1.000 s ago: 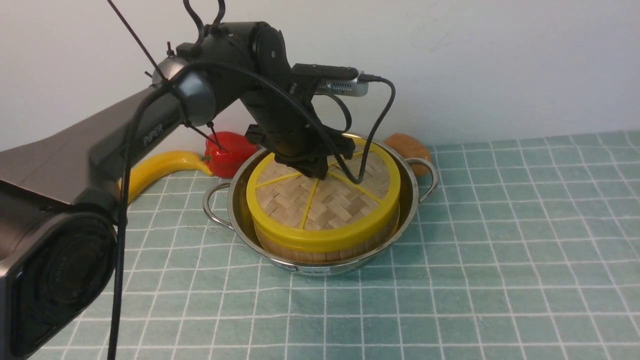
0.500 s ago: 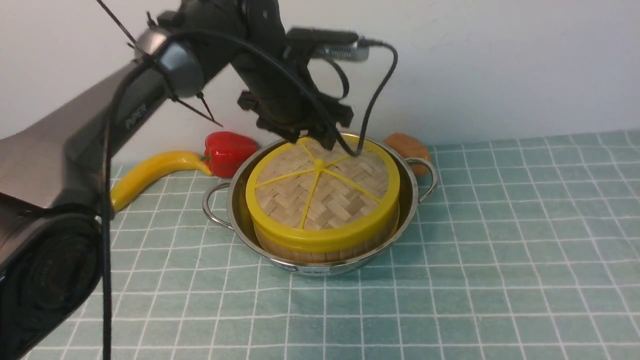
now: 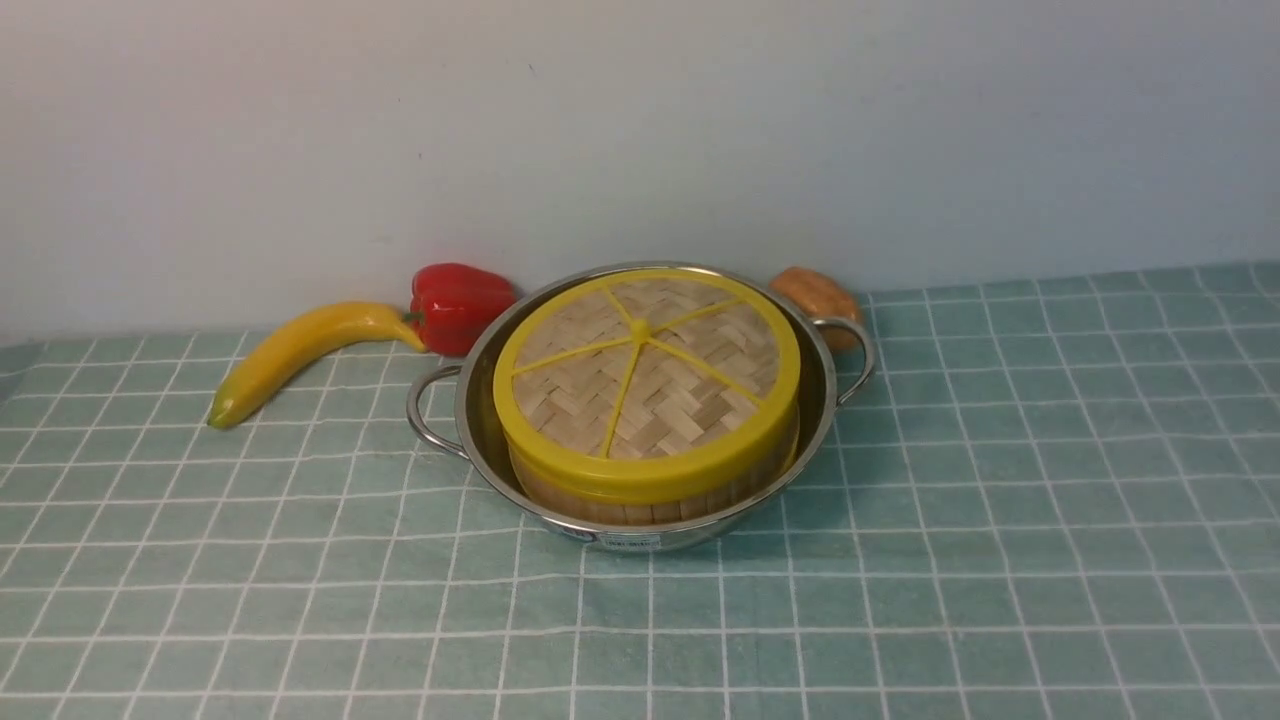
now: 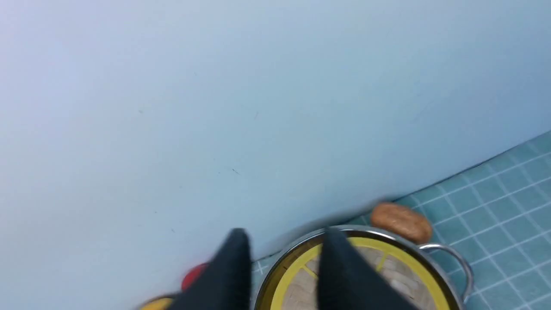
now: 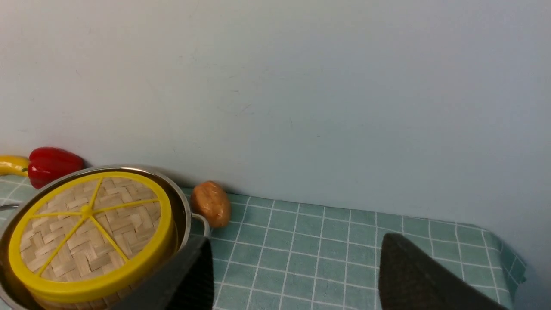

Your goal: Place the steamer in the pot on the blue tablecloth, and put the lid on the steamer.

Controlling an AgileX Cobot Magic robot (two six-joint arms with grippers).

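Observation:
The shiny pot stands on the blue tablecloth near the back wall. The steamer sits inside it; only its bamboo wall shows. The lid, woven with yellow spokes, lies flat on the steamer. Neither arm shows in the front view. In the left wrist view my left gripper is open and empty, raised above the near side of the lid and the pot. In the right wrist view my right gripper is wide open and empty, to the right of the pot and lid.
A banana and a red pepper lie behind the pot on its left. A brown potato lies behind it on the right, by the handle. The wall stands close behind them. The cloth's right end drops off.
My left gripper has let go of the lid's centre, risen, and the whole arm has left the front view. The lid stays on the steamer.

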